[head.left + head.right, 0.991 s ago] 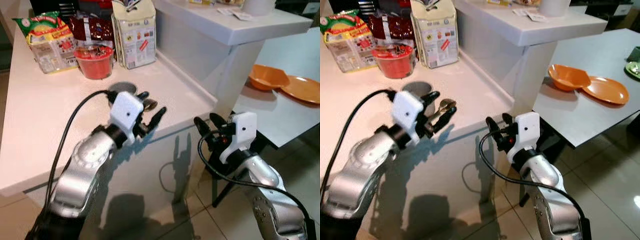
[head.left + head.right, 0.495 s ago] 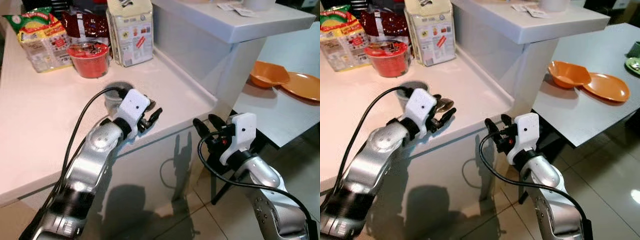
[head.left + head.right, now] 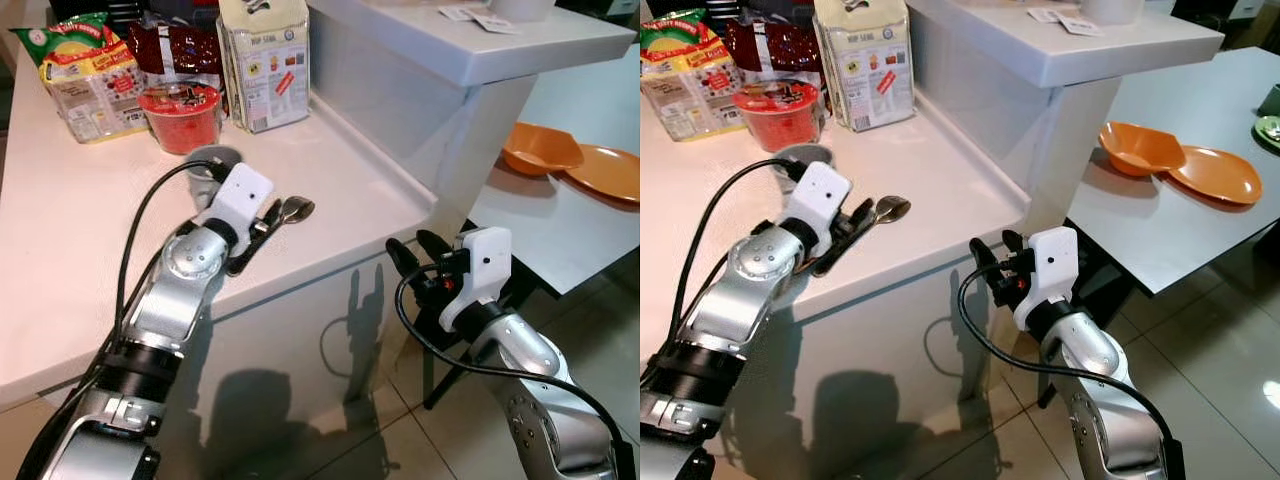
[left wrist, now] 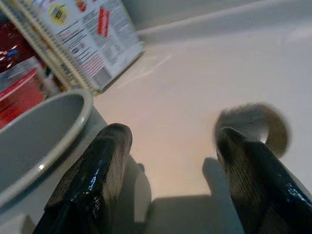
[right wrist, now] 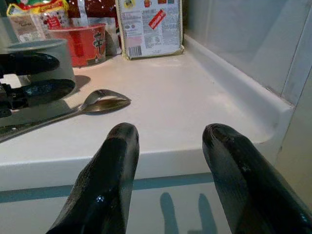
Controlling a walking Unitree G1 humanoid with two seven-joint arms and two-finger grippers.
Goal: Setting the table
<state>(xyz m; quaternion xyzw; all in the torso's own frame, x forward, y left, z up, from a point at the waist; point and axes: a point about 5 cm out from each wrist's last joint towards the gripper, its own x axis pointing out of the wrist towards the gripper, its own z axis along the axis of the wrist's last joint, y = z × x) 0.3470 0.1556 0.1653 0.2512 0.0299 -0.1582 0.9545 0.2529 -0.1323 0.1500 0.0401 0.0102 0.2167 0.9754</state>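
Left tool has come down since a second ago: then it hovered above the white table with the spoon lifted, now it lies low on the surface, fingers spread apart. The spoon lies flat on the table, bowl poking out past the fingertips, handle running back under the tool; in the left wrist view one finger sits right at the bowl, so contact or a small gap, cannot tell. A grey cup stands just behind the left wrist. The view has also shifted slightly.

Right tool is unchanged, hanging off the table's front edge below the top, fingers spread, nothing between them.

At the back: red instant noodle cup, a green and red snack bag, a dark red packet, a cream carton with small print and a barcode, too small to read. The 辛 mark on the noodle cup is legible.

Orange bowl and orange plate touch on the grey dining table to the right.
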